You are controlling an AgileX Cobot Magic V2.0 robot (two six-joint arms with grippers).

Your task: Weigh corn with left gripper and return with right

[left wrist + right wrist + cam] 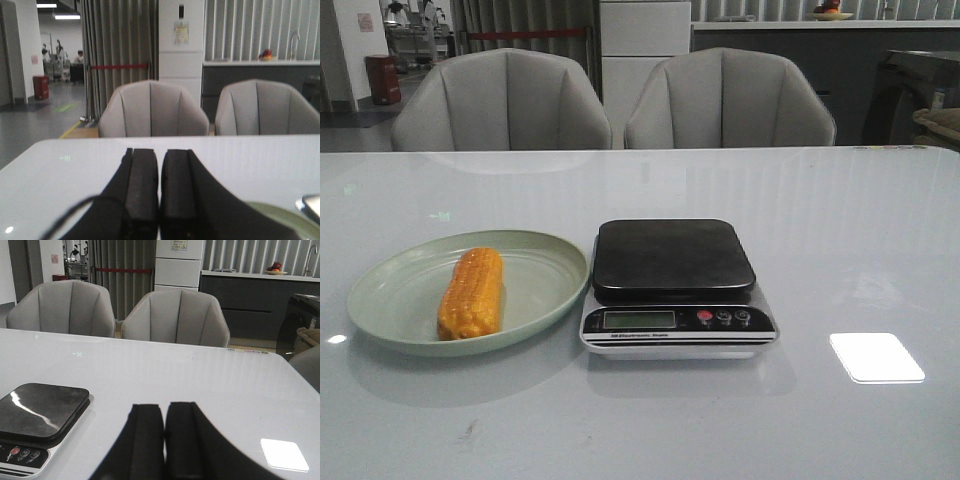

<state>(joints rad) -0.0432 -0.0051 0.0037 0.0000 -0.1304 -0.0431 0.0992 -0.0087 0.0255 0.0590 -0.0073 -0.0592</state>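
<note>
Left gripper [159,200] part open; corn [472,293] lies on plate [545,290].

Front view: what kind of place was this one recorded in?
Probably an open office or lab lounge, not a home: a glossy white table with two grey upholstered chairs, a counter with a fruit bowl behind, and red-belted barriers. A kitchen scale and plated corn are set out.

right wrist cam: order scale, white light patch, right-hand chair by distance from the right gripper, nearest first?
From the right gripper, jaws part open:
1. Light patch, on the table just to one side of the fingers.
2. Scale, on the other side, slightly farther; close to call against the patch.
3. Chair, beyond the table's far edge.
</note>
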